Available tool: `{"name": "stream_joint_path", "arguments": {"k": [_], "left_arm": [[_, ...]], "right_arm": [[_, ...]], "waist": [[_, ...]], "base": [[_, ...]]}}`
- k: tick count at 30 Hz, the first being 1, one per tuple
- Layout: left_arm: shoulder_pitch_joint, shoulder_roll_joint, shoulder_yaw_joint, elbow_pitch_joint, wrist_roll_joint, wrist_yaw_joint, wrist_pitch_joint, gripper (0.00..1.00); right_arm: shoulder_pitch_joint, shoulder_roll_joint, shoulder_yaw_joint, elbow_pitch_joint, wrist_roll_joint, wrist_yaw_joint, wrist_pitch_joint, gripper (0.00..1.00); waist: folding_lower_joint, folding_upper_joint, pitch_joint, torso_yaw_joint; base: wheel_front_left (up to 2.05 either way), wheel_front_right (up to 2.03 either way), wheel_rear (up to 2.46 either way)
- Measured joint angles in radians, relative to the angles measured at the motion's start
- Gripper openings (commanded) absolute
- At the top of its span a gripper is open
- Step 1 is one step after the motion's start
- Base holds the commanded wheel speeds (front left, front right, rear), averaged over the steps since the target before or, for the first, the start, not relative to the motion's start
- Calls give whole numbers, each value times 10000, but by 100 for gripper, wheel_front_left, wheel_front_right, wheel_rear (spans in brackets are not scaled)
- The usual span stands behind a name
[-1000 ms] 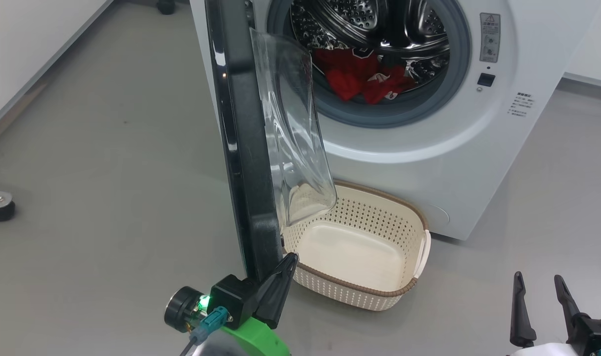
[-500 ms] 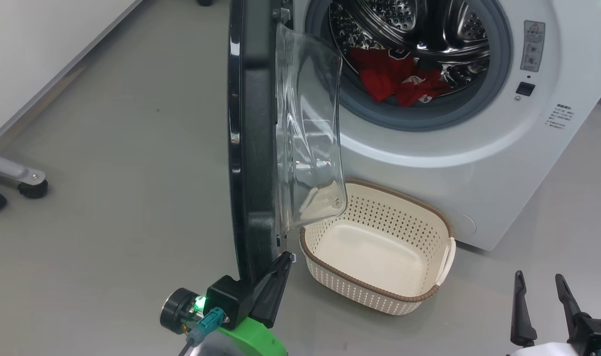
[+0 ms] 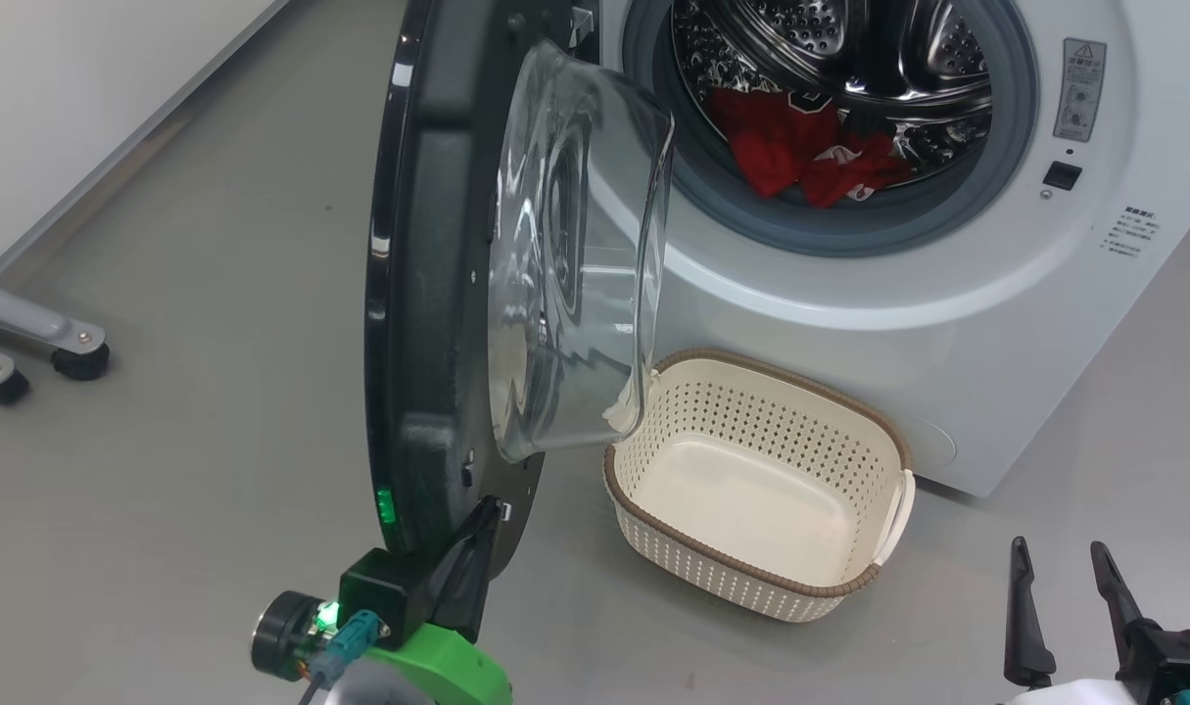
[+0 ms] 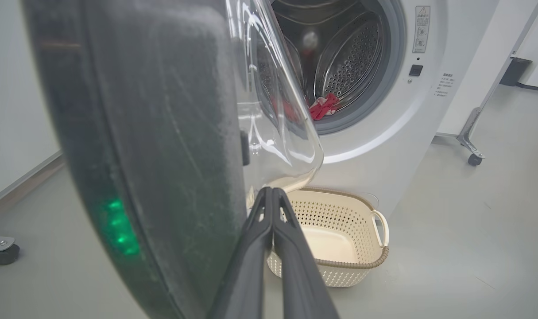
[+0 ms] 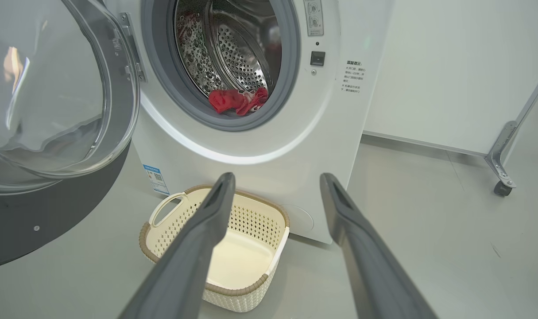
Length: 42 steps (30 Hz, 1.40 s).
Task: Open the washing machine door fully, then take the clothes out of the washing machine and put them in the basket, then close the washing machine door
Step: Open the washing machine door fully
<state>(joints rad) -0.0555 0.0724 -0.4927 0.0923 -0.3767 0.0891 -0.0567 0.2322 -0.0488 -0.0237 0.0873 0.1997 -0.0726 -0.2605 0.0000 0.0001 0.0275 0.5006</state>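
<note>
1. Down front on the head camera, the washing machine door (image 3: 428, 294) stands swung out from the washing machine (image 3: 947, 323), the left gripper (image 3: 487, 514) pressed shut at its lower rim; the right gripper (image 3: 1058, 548) sits spread, low right.
2. Left wrist now: fingers (image 4: 295, 257) squeezed together just beside the door's inner face, the basket (image 4: 353, 264) on the floor (image 4: 450, 230) beyond.
3. Right wrist: fingers wide apart, red clothes (image 5: 235, 101) lying at the drum (image 5: 233, 57)'s front lip.

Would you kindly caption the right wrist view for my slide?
Open right pincer faces the empty cream perforated plastic basket below red clothes inside the white front-loading washing machine.
</note>
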Motion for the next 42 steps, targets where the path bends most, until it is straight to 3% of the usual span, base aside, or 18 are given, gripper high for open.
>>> {"name": "stream_joint_path", "arguments": {"k": [13, 42], "left_arm": [[-29, 391, 1181, 320, 96, 148, -211, 0], [-1289, 393, 3793, 1994, -31, 215, -825, 0]], "right_arm": [[-33, 35, 15, -12, -19, 13, 0, 100], [-461, -198, -38, -100, -199, 274, 0, 100]], "waist": [[0, 0, 188, -115], [0, 0, 1071, -365]], "base": [[0, 0, 0], [0, 0, 0]]}}
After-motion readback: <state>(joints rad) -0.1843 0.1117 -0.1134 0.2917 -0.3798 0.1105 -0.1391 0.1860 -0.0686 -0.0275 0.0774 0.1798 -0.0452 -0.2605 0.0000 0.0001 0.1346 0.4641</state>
